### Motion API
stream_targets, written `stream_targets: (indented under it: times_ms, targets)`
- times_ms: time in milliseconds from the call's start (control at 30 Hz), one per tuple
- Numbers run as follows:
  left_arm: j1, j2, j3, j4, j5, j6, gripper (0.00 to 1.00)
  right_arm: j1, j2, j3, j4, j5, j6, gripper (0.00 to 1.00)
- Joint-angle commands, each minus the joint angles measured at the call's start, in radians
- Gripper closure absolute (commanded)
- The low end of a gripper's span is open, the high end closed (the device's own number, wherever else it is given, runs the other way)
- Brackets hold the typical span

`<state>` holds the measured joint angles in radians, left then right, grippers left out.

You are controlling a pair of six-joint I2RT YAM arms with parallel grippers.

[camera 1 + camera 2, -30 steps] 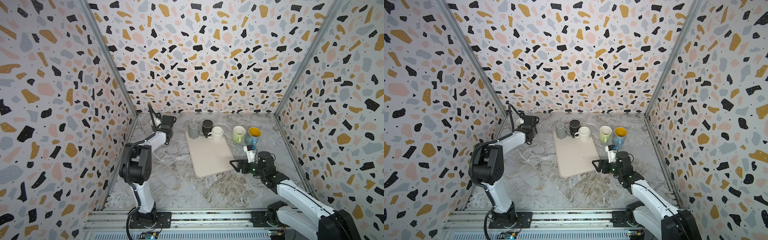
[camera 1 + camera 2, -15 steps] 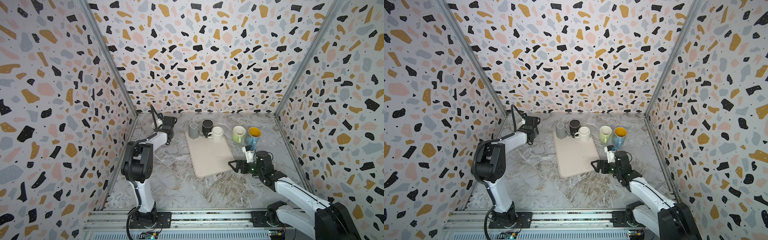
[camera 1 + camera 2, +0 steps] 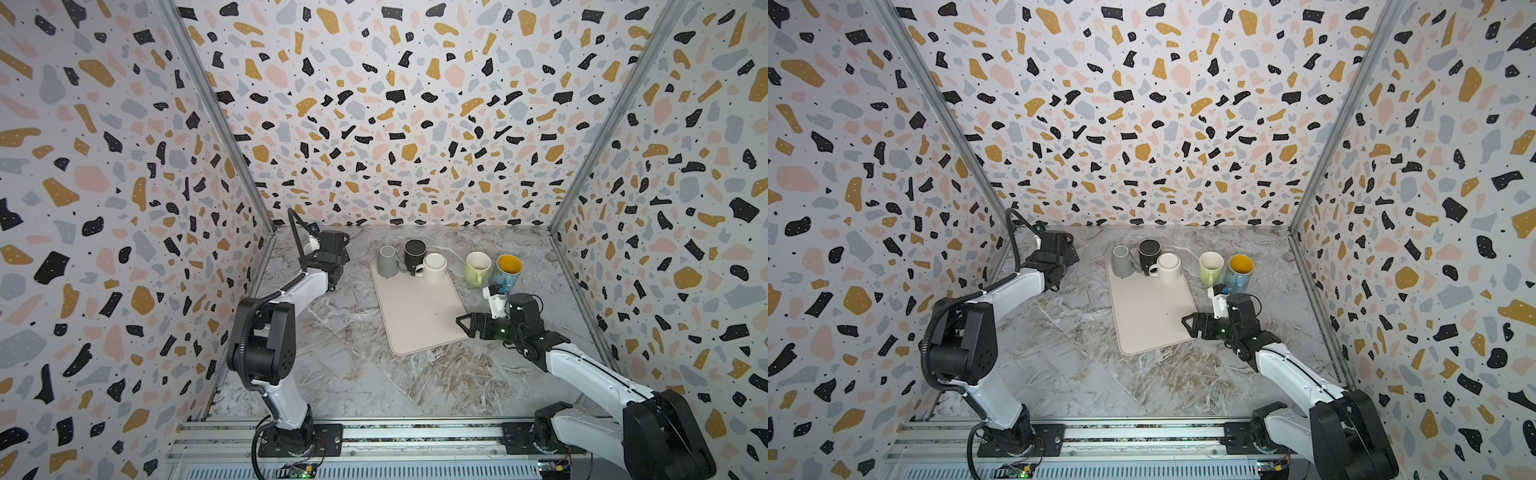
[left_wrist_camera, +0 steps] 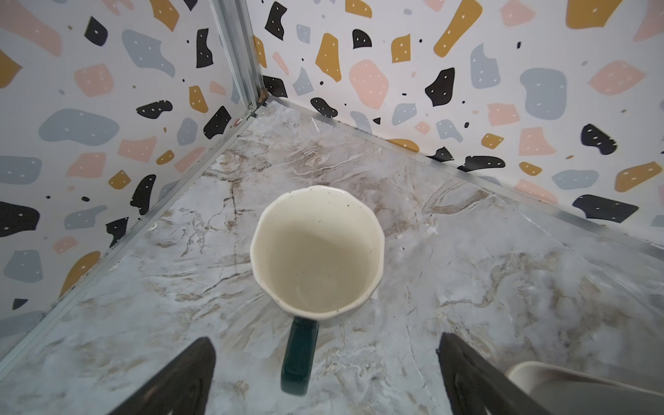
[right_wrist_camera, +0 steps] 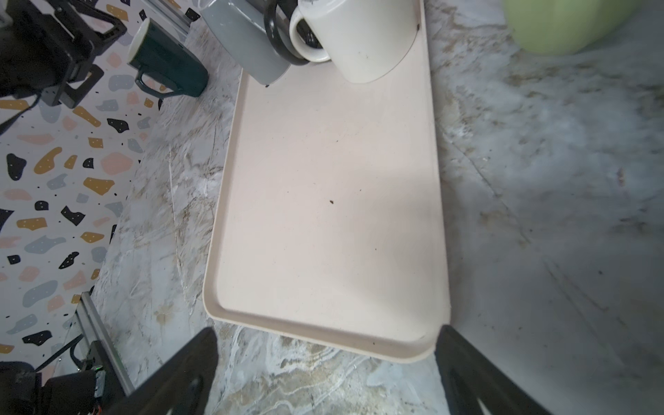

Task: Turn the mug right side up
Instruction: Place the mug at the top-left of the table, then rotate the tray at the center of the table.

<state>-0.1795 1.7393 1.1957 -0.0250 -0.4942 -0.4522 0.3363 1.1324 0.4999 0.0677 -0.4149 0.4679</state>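
A dark green mug (image 4: 316, 251) with a cream inside stands mouth up on the marble floor near the back left corner. Its handle (image 4: 298, 355) points toward my left gripper (image 4: 325, 345), which is open, with one finger on each side of the handle and touching nothing. In both top views the left gripper (image 3: 330, 253) hangs over the mug and hides it. The right wrist view shows the mug (image 5: 169, 68) beside the left gripper. My right gripper (image 5: 328, 334) is open and empty at the near corner of the beige tray (image 5: 323, 215).
At the far end of the tray (image 3: 419, 328) sit a grey mug (image 3: 387, 262), a black mug (image 3: 415, 251) and a white mug (image 3: 434, 266). A light green mug (image 3: 478, 266) and a blue mug with a yellow inside (image 3: 507, 268) stand mouth up to the tray's right.
My left gripper has opened wide and let go of the dark green mug. The right gripper has opened a little wider near the tray's corner.
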Motion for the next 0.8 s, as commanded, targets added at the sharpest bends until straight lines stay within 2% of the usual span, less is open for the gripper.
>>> stream_targets:
  times_ms: [0,233,433,567,600,767]
  targets:
    - [0.004,-0.043,-0.027,-0.007,0.068,-0.035,0.0,-0.008,0.012,0.054,-0.067,0.063,-0.038,0.05]
    - [-0.012,-0.142,-0.166,0.053,0.216,-0.089,0.0,-0.016,0.083,0.113,-0.12,0.122,-0.062,0.05]
    - [-0.06,-0.234,-0.241,0.047,0.251,-0.086,0.0,-0.018,0.142,0.152,-0.138,0.183,-0.084,0.06]
    - [-0.116,-0.311,-0.318,0.061,0.251,-0.098,0.0,-0.019,0.18,0.18,-0.152,0.245,-0.112,0.06]
    - [-0.131,-0.332,-0.336,0.074,0.28,-0.103,0.0,-0.02,0.189,0.186,-0.151,0.251,-0.114,0.07]
    - [-0.227,-0.446,-0.418,0.114,0.338,-0.128,0.0,-0.024,0.236,0.215,-0.146,0.262,-0.117,0.15]
